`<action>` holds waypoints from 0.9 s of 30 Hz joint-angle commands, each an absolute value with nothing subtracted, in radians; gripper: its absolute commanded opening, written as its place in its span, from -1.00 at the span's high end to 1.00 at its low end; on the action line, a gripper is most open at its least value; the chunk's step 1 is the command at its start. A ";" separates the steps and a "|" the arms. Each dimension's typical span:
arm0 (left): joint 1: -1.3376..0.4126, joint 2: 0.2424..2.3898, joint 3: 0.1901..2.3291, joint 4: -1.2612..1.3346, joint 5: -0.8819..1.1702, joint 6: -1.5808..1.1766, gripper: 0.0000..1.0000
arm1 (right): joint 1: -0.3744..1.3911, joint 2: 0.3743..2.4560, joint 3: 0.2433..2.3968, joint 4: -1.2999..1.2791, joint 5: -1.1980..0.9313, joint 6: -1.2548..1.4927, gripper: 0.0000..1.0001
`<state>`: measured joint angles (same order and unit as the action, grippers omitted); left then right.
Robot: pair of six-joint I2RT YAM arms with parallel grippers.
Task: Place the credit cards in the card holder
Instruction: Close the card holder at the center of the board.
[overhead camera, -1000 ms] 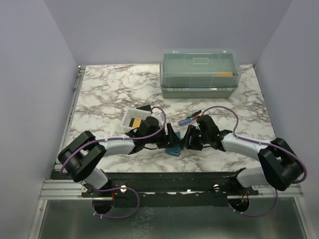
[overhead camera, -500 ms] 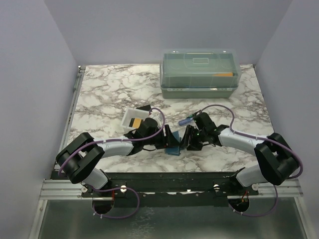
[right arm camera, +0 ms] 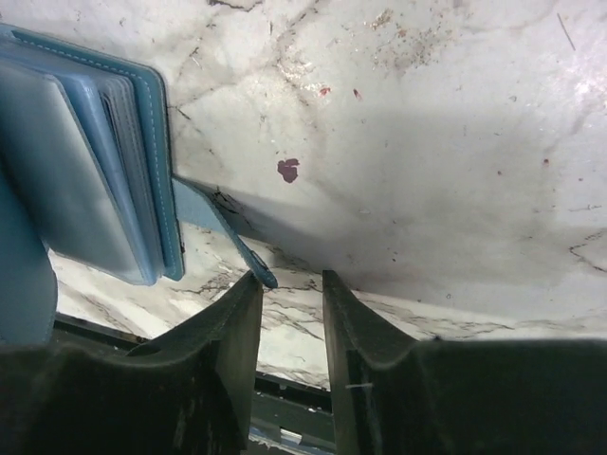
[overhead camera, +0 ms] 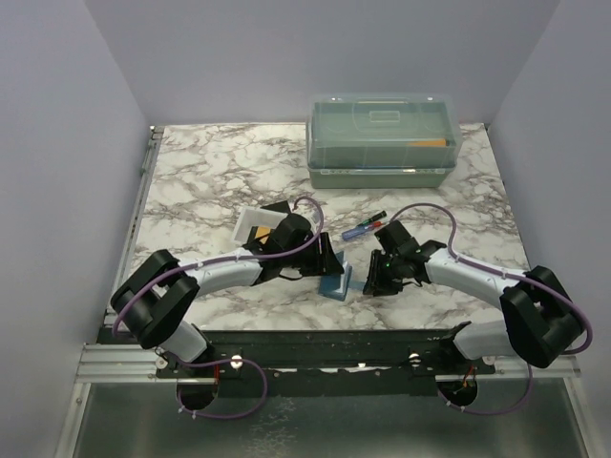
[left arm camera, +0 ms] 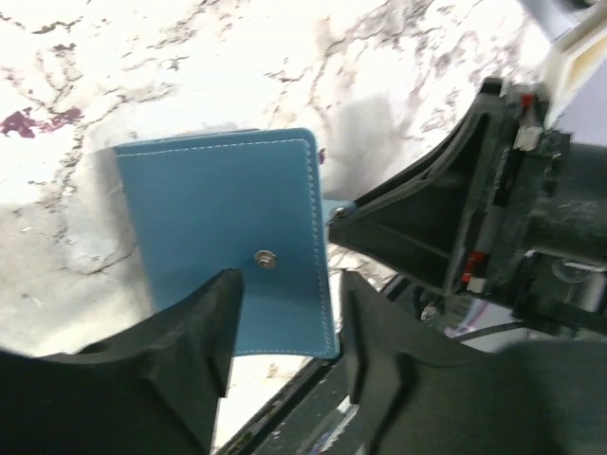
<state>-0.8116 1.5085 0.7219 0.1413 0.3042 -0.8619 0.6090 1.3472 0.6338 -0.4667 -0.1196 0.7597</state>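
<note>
Matte black left tool and right tool cap white-linked, black-jointed arms trailing purple cables.

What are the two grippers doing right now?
Left gripper: open, over the wallet, not gripping it.
Right gripper: slightly open, empty.

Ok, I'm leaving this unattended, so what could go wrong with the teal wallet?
The right gripper is empty, with the strap tip of the teal fold-over card holder at its jaws, so it may slip free. The left gripper is open over one corner without clamping, so the holder could slide toward the near edge of the marble table.
</note>
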 commanded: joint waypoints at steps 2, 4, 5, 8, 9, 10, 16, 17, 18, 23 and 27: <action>-0.808 1.568 0.747 0.033 0.292 -0.792 0.22 | 0.615 1.374 0.645 -0.447 -0.082 0.686 0.40; -0.809 1.594 0.758 0.035 0.318 -0.786 0.31 | 0.615 1.359 0.640 -0.434 -0.088 0.675 0.41; -0.810 1.606 0.764 0.035 0.327 -0.786 0.33 | 0.615 1.351 0.637 -0.429 -0.093 0.673 0.41; -0.814 1.632 0.772 0.035 0.335 -0.787 0.36 | 0.615 1.329 0.635 -0.432 -0.078 0.664 0.41; -0.816 1.640 0.773 0.035 0.338 -0.786 0.37 | 0.615 1.320 0.633 -0.428 -0.074 0.665 0.41; -0.815 1.647 0.773 0.035 0.341 -0.785 0.39 | 0.615 1.314 0.627 -0.417 -0.075 0.664 0.41; -0.818 1.653 0.761 0.037 0.339 -0.793 0.47 | 0.615 1.268 0.605 -0.316 -0.174 0.685 0.34; -0.816 1.655 0.761 0.036 0.339 -0.793 0.47 | 0.615 1.251 0.599 -0.294 -0.193 0.690 0.30; -0.817 1.657 0.761 0.037 0.339 -0.793 0.47 | 0.615 1.236 0.595 -0.272 -0.215 0.691 0.24; -0.818 1.664 0.762 0.044 0.345 -0.799 0.47 | 0.615 1.253 0.619 -0.212 -0.313 0.674 0.17; -0.818 1.668 0.767 0.045 0.348 -0.799 0.47 | 0.615 1.285 0.635 -0.218 -0.317 0.657 0.19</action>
